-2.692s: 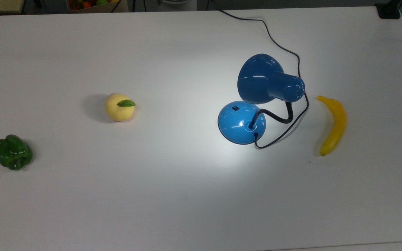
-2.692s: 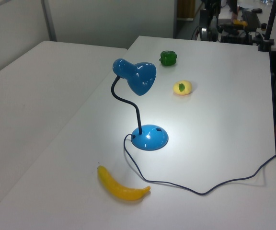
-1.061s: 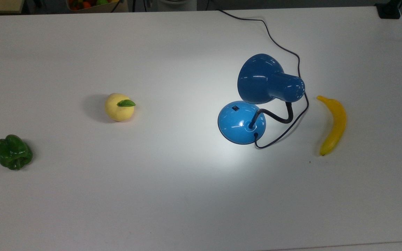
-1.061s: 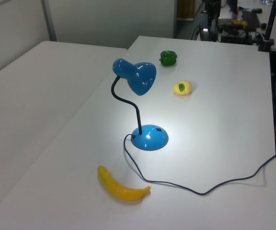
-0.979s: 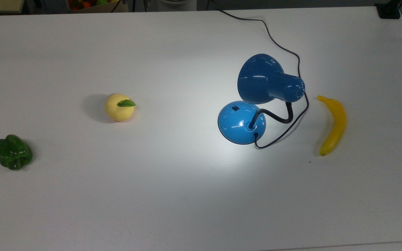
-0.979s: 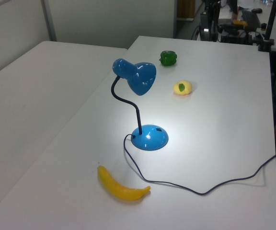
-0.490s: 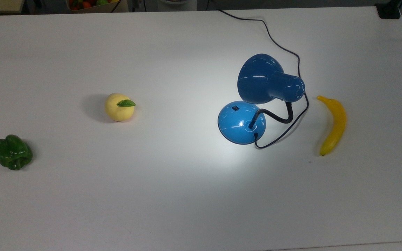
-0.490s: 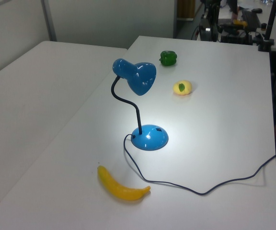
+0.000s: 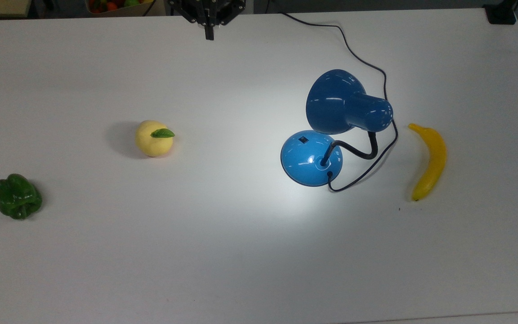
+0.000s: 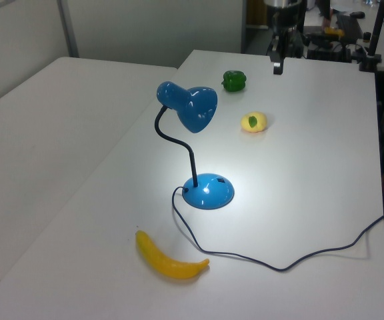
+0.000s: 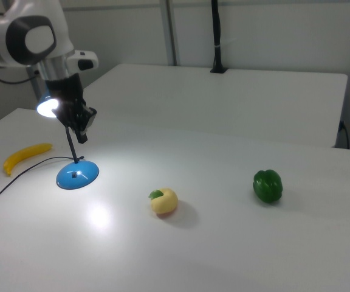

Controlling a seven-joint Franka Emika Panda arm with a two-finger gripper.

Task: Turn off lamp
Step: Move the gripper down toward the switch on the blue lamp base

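We see the lamp [image 9: 326,135] lit on the white desk [image 9: 241,252], between a banana [image 9: 429,161] and a yellow fruit [image 9: 154,138]. Our hand [image 9: 208,33] hangs over the desk's far edge in the top view, well apart from the lamp; it is closed.

This was a robotics lab or test room. A white-and-grey robot arm [image 11: 32,36] reached over a plain white counter [image 9: 241,252], and a second white counter [image 10: 39,133] stood just beside it. Plain pale partition walls [image 11: 272,30] closed the space. A black post [image 11: 216,36] rose at the far edge in the right view. Equipment and cables [image 10: 332,37] crowded the area behind the counter in the left view.
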